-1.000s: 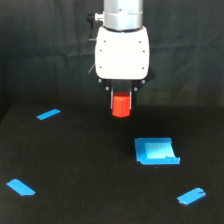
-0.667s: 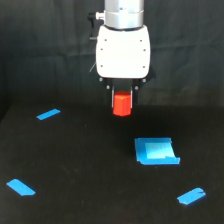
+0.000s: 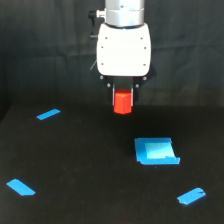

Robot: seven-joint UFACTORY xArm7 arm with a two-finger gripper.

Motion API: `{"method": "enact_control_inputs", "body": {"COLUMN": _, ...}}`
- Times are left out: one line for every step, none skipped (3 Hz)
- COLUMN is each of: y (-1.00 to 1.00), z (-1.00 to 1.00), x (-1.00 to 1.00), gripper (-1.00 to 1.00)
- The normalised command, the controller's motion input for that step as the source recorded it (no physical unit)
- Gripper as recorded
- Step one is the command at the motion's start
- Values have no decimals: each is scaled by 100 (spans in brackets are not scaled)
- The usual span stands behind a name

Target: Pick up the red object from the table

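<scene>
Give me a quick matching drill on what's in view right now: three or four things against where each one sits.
Things:
1. red object
2. blue square piece
3. gripper
4. tape strip

Places:
A. flat on the table, exterior view's right
B. flat on the table, exterior view's left
C. held off the table, under the white housing
D. shut around the red object

Pairs: 1-C, 2-A, 3-D, 4-B

A silver-grey cylindrical arm (image 3: 124, 11) carries a rounded white housing (image 3: 124, 50) with black fittings beneath.

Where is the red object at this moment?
In the exterior view, the red object hangs just under the white gripper near the picture's centre, above and to the view's left of the blue square piece.
</scene>
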Motion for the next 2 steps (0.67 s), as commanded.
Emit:
{"method": "enact_control_inputs", "body": {"y": 7, "z": 2, "x": 10, "gripper": -96}}
{"method": "enact_control_inputs", "body": {"y": -1, "z": 5, "x": 2, "gripper": -100}}
